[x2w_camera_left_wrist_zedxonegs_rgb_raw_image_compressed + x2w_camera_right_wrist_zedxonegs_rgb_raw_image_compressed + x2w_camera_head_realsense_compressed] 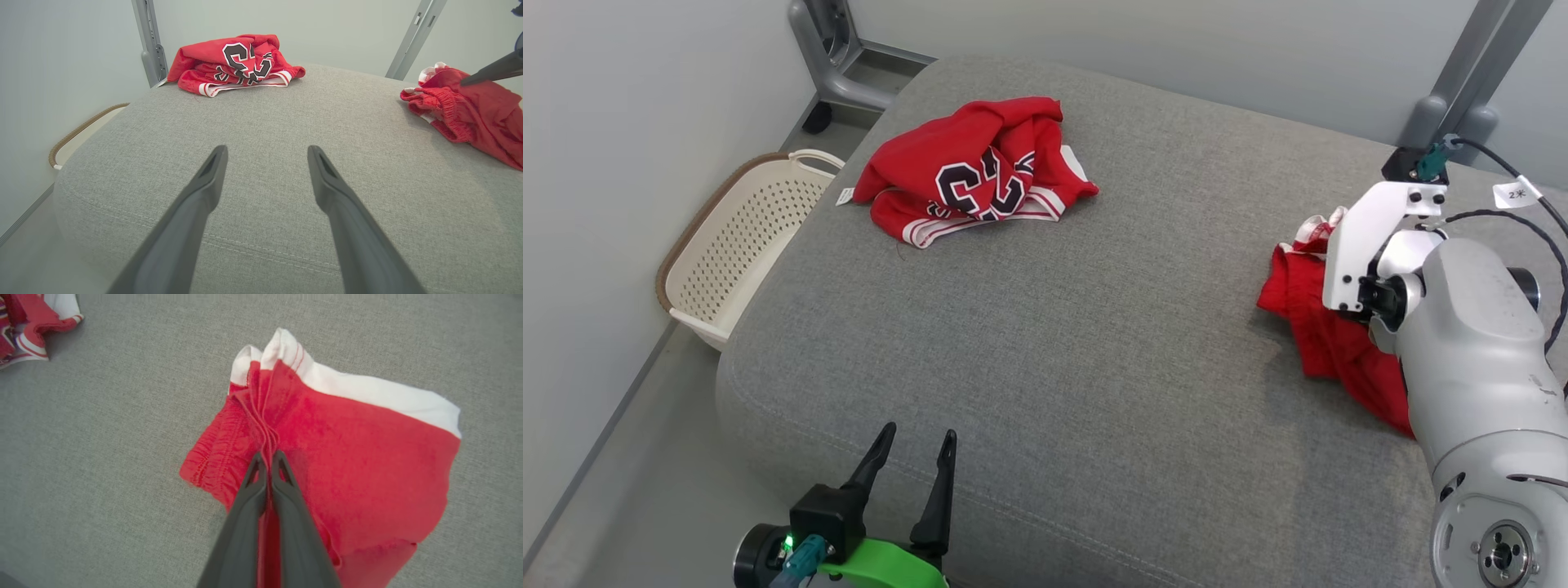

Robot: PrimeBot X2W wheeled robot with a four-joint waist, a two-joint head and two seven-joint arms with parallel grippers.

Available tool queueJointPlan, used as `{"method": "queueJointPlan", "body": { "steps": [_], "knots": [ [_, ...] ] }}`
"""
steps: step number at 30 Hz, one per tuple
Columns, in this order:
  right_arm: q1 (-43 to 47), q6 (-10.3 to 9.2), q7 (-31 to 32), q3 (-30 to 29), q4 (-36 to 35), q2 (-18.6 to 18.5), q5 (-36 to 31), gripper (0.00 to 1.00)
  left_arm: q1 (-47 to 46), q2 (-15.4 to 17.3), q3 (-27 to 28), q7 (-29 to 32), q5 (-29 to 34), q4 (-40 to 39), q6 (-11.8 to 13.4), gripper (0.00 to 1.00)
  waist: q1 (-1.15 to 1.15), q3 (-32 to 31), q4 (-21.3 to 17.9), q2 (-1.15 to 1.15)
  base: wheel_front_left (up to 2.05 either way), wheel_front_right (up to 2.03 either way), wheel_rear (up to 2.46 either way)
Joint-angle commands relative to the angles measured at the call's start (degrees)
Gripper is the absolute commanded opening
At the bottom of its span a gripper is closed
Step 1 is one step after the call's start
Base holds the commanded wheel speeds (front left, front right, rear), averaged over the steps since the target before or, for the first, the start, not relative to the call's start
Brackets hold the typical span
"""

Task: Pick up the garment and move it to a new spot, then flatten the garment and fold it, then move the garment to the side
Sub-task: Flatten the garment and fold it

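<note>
Right now we are pinching the red shorts (367,465) with our right gripper (268,455), clamped on a gathered fold beside the elastic waistband, at the grey cushion's (1094,343) right side. Soft and light, they are likely draping when lifted. Our left gripper (919,431) is hovering, fingers spread wide.

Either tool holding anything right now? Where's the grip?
Right tool shut on the red shorts, pinching a bunched fold by the waistband. Left tool open, empty.

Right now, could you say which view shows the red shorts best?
Right wrist view: red shorts nearly whole, pinched between the right fingers. The head view has the arm partly covering them; the left wrist view crops them.
</note>
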Motion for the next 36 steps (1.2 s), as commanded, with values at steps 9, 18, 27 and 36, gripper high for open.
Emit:
{"method": "queueJointPlan", "body": {
  "steps": [9, 18, 27, 36],
  "knots": [
    [-4.11, -0.07, -7.76, -0.21, 2.47, 0.23, 3.09, 1.00, -0.40, 0.34, 0.55, -0.61, -0.54, 0.18, 0.72, 1.00, 0.00, -0.07, -1.69, 0.00, 0.00, 0.00, 0.00],
    [-2.29, -0.08, -14.17, 2.15, 1.74, -0.53, 2.20, 1.00, 0.80, 1.37, 1.15, -0.59, -0.90, -0.34, 1.60, 1.00, 0.00, -3.17, -5.02, 0.00, 0.00, 0.00, 0.00],
    [6.51, -0.07, -18.89, 2.77, -1.21, -2.92, 0.75, 0.05, 1.79, 1.54, 1.19, -0.57, -1.52, -1.25, 2.12, 1.00, 0.00, -3.88, -7.00, 0.00, 0.00, 0.00, 0.00],
    [11.58, -0.08, -24.00, 4.89, 0.31, -2.42, 3.26, 0.00, 0.59, 1.13, 0.77, -0.94, -1.86, -1.15, 1.80, 1.00, 0.00, -2.12, -6.50, 0.00, 0.00, 0.00, 0.00]
  ]
}}
